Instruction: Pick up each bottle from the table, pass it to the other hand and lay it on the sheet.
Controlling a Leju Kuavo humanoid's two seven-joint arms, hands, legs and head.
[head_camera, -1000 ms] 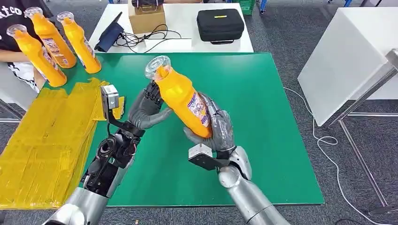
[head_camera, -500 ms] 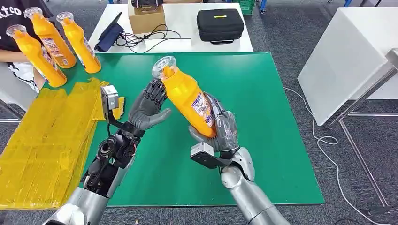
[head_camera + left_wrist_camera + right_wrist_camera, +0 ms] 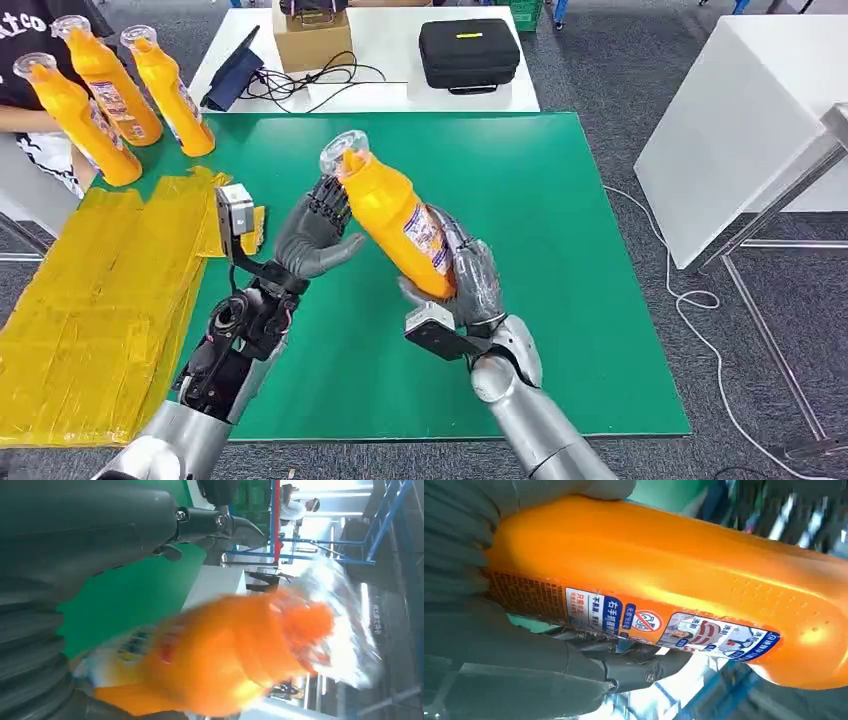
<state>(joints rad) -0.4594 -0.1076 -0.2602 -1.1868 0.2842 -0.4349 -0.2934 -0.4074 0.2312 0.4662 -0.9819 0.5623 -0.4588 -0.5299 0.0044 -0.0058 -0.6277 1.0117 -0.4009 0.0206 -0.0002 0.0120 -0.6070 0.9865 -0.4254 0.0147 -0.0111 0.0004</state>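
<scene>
The bottle [image 3: 392, 218] is gripped low by the right hand [image 3: 462, 272], leaving its neck free; the left hand [image 3: 312, 232], fingers spread and empty, is held beside it for the pass.

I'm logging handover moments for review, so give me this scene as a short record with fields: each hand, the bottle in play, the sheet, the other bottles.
right hand: grips the lower body of the orange bottle
left hand: open beside the bottle's neck, fingers by it, no grip seen
bottle pose: tilted, clear cap up and away, above the green table
yellow sheet: bare, at the table's left edge
other bottles: three, upright, beyond the sheet
</scene>
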